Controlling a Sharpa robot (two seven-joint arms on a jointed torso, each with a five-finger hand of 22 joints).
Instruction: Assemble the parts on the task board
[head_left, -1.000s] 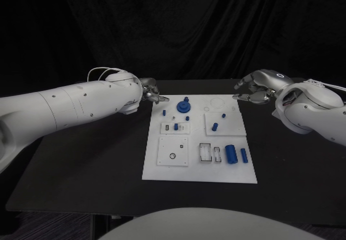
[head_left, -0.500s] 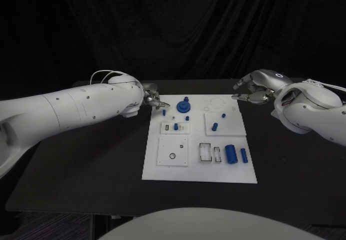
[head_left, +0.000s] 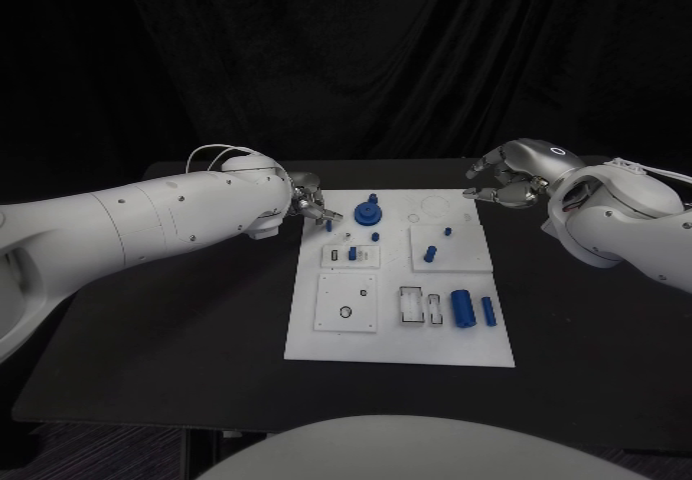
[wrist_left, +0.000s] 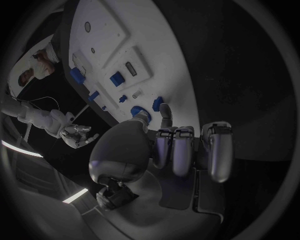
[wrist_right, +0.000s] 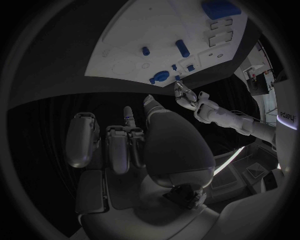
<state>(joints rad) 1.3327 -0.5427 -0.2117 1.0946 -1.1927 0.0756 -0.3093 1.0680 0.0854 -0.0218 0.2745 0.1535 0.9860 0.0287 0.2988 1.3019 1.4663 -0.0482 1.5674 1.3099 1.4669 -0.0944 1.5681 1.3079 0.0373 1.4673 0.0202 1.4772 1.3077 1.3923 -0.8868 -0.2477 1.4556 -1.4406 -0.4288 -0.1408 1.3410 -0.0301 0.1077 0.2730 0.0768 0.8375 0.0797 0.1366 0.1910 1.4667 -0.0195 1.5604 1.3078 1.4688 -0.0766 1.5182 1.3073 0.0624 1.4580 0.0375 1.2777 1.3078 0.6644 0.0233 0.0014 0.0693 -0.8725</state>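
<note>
- Task board (head_left: 400, 345): white plate, middle of the black table (head_left: 173, 330), long side running away from the robot.
- Far end of board: big blue gear-like part (head_left: 369, 213) lying flat; small blue peg (head_left: 327, 226) just beside its left, near the board's left edge; another small peg (head_left: 375, 237) just in front of it.
- Mid board: short blue piece (head_left: 352, 254) in the left block w/ white slots; two small blue pegs (head_left: 431, 255) on the right square block.
- Near end: blue cylinder (head_left: 462, 308) lying flat, thinner blue bar (head_left: 489, 311) just beside it on the right; empty rectangular slots to their left; square block w/ round hole (head_left: 346, 313) on the left.
- Left hand (head_left: 306, 196): at the board's far-left corner, near the small peg; fingertips drawn close together, holding nothing visible; touching board or not — can't tell. Wrist view: fingers (wrist_left: 181, 150) curled side by side.
- Right hand (head_left: 508, 180): above the table beyond the far-right corner, apart from the board; fingers curled in, nothing in them.
</note>
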